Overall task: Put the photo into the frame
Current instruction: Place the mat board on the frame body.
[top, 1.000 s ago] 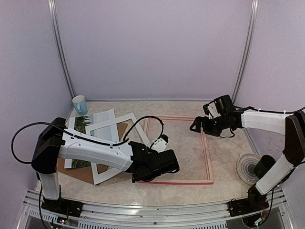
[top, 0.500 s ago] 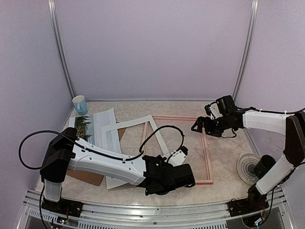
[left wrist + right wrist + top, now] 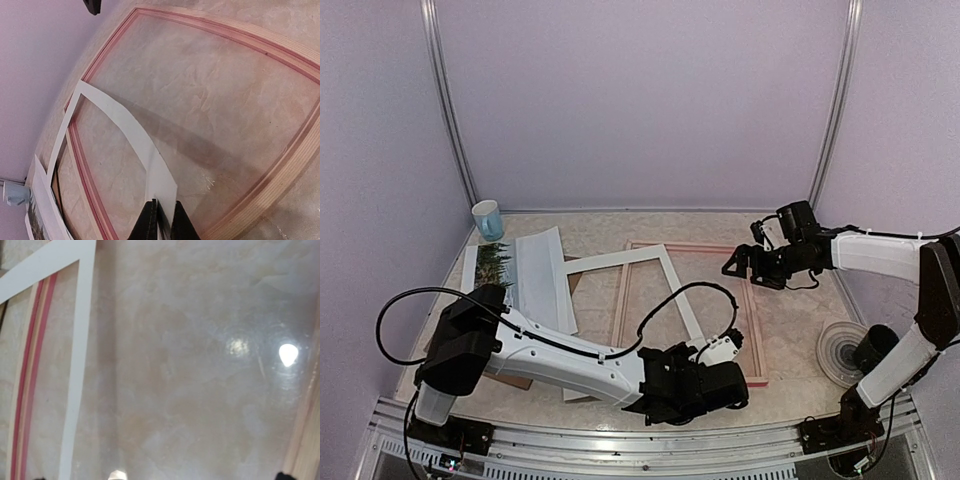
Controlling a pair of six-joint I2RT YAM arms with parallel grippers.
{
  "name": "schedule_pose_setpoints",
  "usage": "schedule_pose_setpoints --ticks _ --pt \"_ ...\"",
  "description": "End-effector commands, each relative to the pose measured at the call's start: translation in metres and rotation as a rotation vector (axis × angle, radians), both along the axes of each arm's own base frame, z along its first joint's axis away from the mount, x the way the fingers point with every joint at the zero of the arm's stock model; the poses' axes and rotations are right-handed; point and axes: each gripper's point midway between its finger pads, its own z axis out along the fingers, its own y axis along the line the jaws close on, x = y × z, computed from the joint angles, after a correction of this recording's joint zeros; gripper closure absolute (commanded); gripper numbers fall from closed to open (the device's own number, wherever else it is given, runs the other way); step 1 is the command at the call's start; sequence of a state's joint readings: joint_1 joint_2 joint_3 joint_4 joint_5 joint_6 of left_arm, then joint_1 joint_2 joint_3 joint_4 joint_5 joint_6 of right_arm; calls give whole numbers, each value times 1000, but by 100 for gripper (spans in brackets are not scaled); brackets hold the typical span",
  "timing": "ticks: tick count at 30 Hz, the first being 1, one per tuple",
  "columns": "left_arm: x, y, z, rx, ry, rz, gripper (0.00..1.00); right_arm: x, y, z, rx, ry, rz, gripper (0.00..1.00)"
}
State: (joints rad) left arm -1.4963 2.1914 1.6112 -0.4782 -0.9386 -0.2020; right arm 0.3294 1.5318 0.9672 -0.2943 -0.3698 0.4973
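Left arm has swung well to the right since a second ago, dragging the white mat (image 3: pixel 615 261) with it. The mat lay beside the frame (image 3: pixel 700 246) then; now it sits skewed across the frame's left half. The frame itself has hardly shifted.

Left tool (image 3: pixel 164 210): pinched narrow on the near corner of the mat, inside the frame opening, low over the surface (image 3: pixel 800 310).

Right tool (image 3: pixel 735 265): hovering at the frame's far right corner. Only slivers of its fingers show in its wrist view, well apart, with nothing between them. It reads as wide and holding nothing.

Photo (image 3: pixel 492 262): far left of the surface, just in front of the blue cup (image 3: pixel 488 218) and well apart from the frame. A strip of dark trees shows; the rest is tucked under a white sheet (image 3: pixel 542 272). Not yet touched, so the main step looks still to come.

Handling, as a judgement:
- The photo is thin paper, so it is likely very light and limp and will crease easily.
- It lies flat, which leaves little for the fingers to get under.
- The exposed left edge or a free corner looks like the best hold, taken shallow.
- Slide it out from under the sheet rather than tugging upward.
- It will probably sag from a single pinch, so carry it low and lay it flat into the opening.
- The mat may need squaring first.
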Motion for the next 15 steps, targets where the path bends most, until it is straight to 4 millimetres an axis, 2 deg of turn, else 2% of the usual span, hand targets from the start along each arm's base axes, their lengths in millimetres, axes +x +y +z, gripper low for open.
schedule_pose_setpoints --ticks 1,5,8,11,13,15 --pt "-15 -25 -4 -44 26 -71 84 -4 2 7 53 0 10 1" --pt "-18 -26 -11 -52 43 -77 69 -5 6 4 76 11 23 1" --pt "-19 -24 -11 -71 52 -83 52 -5 8 1 87 18 28 1" --pt "-22 -24 -2 -127 68 -101 40 -6 9 -4 94 29 28 1" --pt "-25 -23 6 -170 81 -114 35 -8 12 -8 101 38 36 1" --pt "-27 -21 13 -210 95 -125 25 -11 17 -15 99 51 47 2"
